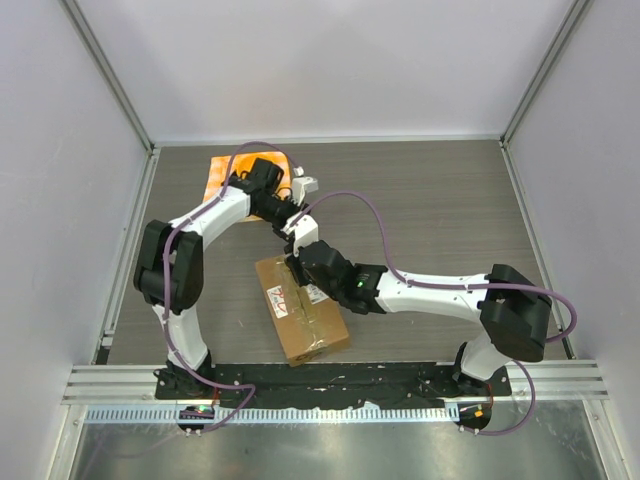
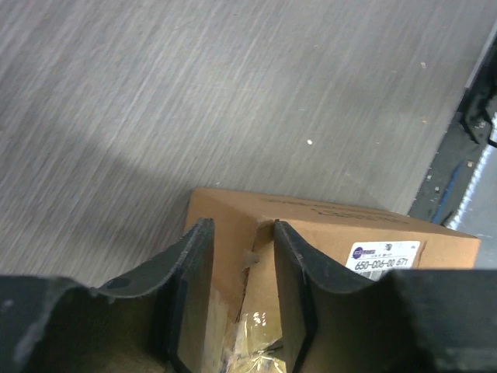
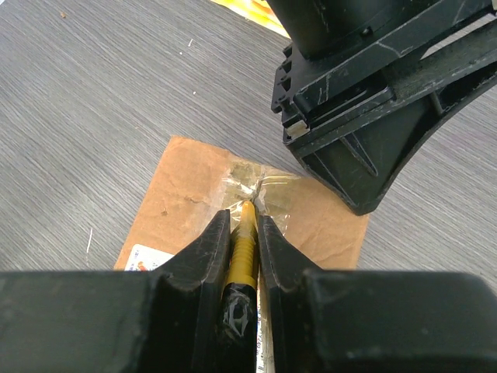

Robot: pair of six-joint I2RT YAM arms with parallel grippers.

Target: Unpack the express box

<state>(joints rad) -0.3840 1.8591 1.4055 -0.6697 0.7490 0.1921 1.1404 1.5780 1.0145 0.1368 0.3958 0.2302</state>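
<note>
Right tool (image 3: 241,220) pins a yellow cutter (image 3: 243,250), seemingly, onto the express box (image 3: 182,190).

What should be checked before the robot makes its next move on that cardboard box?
1. The yellow cutter gripped in the right tool: ok.
2. Cutter tip on the clear tape at the box seam: ok.
3. The left tool steadying the box's far end: cannot tell; its fingers straddle it, contact unclear.
4. Box flat on the table: ok.
5. Box opened: not ok, seam taped shut.
</note>
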